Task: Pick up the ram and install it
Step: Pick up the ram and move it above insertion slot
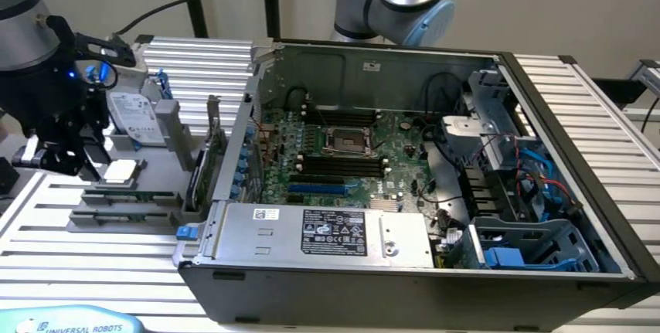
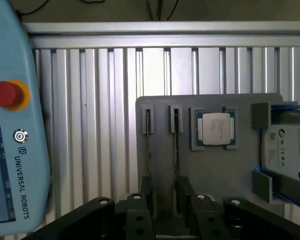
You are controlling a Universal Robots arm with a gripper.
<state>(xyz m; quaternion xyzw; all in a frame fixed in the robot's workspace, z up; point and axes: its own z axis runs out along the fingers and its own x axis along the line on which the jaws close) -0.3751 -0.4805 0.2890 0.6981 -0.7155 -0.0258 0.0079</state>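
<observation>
I am hovering my gripper [image 2: 165, 200] over the grey tray [image 2: 160, 107], fingers spread apart and pinching nothing. The ram [image 2: 176, 150] is standing on edge in a narrow slot of that tray, running in between my fingers. Beside the tray, the blue teach pendant [image 2: 12, 165] is showing "UNIVERSAL ROBOTS" below a red button [image 2: 5, 93]. I am failing to read the hard drive's [image 2: 290, 150] label.

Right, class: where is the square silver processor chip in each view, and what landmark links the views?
Exterior view: the processor chip lies on the grey holder at the exterior view's left, outside the computer case.
Wrist view: it sits in its recess between the narrow slots and the hard drive.
Shared landmark: the hard drive beside it.
</observation>
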